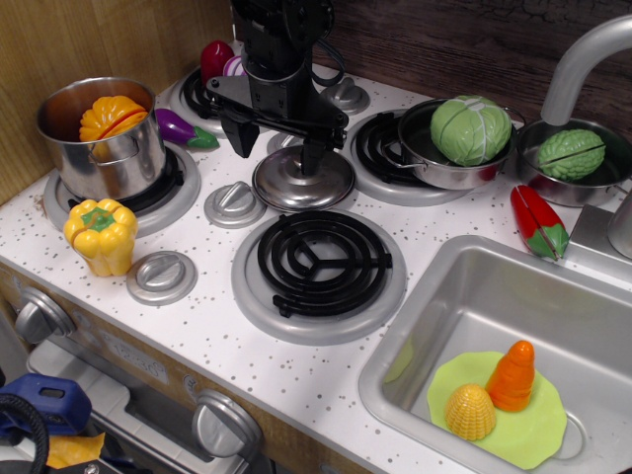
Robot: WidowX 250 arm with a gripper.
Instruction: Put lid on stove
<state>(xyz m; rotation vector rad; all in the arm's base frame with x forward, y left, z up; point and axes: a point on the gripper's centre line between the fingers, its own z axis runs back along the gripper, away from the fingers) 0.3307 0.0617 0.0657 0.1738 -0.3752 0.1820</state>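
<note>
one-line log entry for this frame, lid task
phase: at lid | gripper: above lid, grasp unclear | lid: flat on stove centre, between burners | front burner: bare

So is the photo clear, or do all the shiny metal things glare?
In the observation.image view, focus is sharp throughout; soft glare sits on the round shiny silver metal lid under the black end effector and on the steel pot; the white speckled toy stove is evenly lit, with faint shadows.
</note>
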